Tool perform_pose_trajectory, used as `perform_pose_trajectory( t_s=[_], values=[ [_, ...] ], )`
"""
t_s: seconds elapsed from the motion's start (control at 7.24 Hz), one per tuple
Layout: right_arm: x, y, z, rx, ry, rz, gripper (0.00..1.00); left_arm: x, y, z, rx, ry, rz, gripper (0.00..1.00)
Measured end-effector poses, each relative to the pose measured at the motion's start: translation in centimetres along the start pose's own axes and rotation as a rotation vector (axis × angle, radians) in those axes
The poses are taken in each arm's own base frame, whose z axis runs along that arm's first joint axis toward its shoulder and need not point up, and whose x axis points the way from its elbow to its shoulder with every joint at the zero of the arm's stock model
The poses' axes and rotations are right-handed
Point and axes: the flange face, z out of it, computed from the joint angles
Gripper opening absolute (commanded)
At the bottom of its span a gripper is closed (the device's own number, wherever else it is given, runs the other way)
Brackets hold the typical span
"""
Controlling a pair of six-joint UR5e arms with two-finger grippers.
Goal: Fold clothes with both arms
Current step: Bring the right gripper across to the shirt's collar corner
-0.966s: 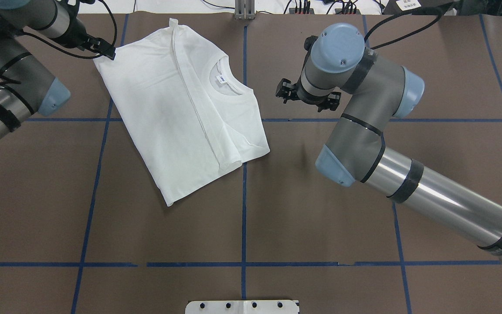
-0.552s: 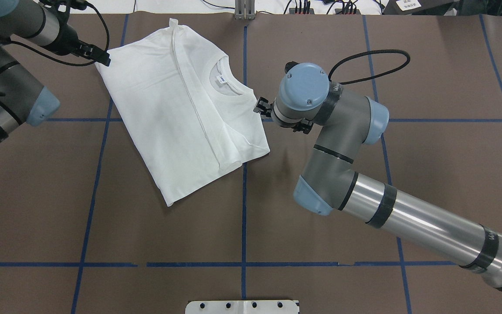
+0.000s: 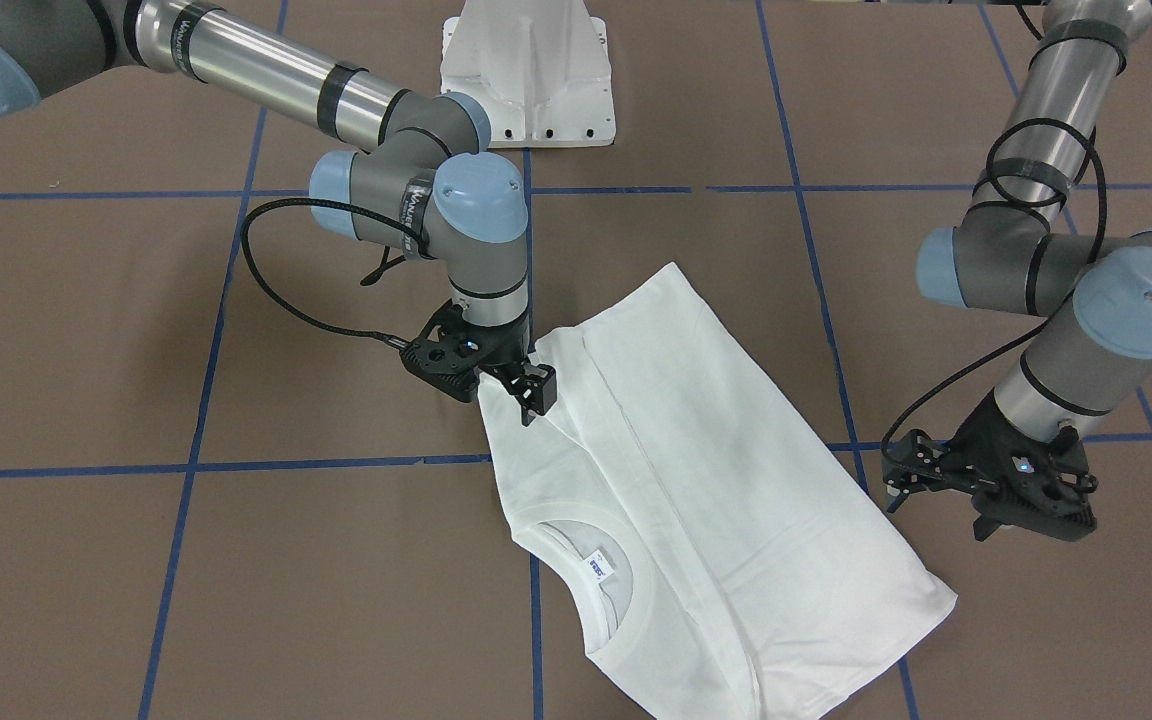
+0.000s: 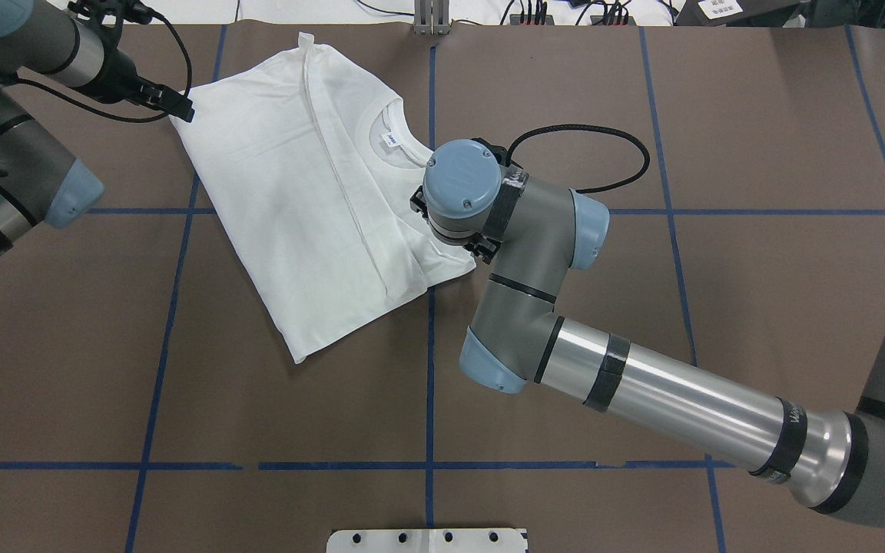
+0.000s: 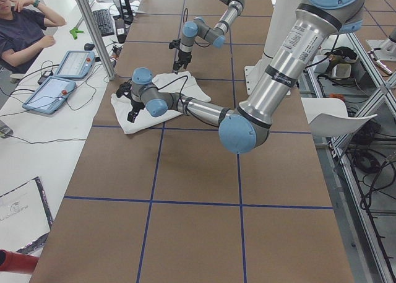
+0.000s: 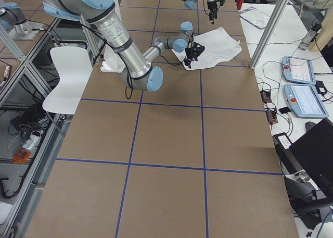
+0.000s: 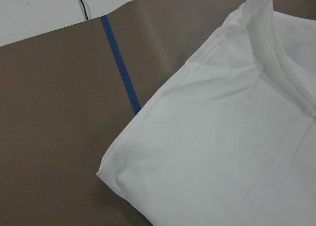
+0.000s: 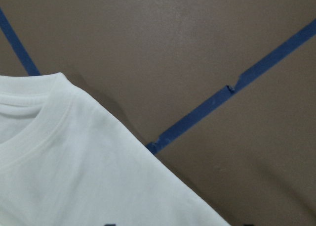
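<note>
Shirt [image 4: 312, 192] lies half folded on the counter [image 4: 642, 307]. Right claw [image 3: 491, 385], jaws apart, sits at its shoulder edge; left claw [image 3: 936, 510], also apart, hovers beside a corner, probably for a joint lift.

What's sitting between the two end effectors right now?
Only the folded white shirt. The front-facing view shows it filling the stretch from the right end effector to the left end effector.
</note>
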Motion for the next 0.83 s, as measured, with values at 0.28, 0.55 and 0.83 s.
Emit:
perform_pose_trajectory(
  t_s=[0.28,0.55,0.83],
  values=[
    [0.4,0.2,0.5,0.008,0.040,0.014,0.86,0.7,0.1,0.1,0.004,0.009,-0.051,1.00],
    [0.7,0.2,0.5,0.010,0.048,0.016,0.85,1.2,0.2,0.1,0.008,0.017,-0.064,1.00],
    [0.9,0.3,0.5,0.010,0.049,0.016,0.77,1.4,0.2,0.0,0.011,0.019,-0.064,1.00]
  ],
)
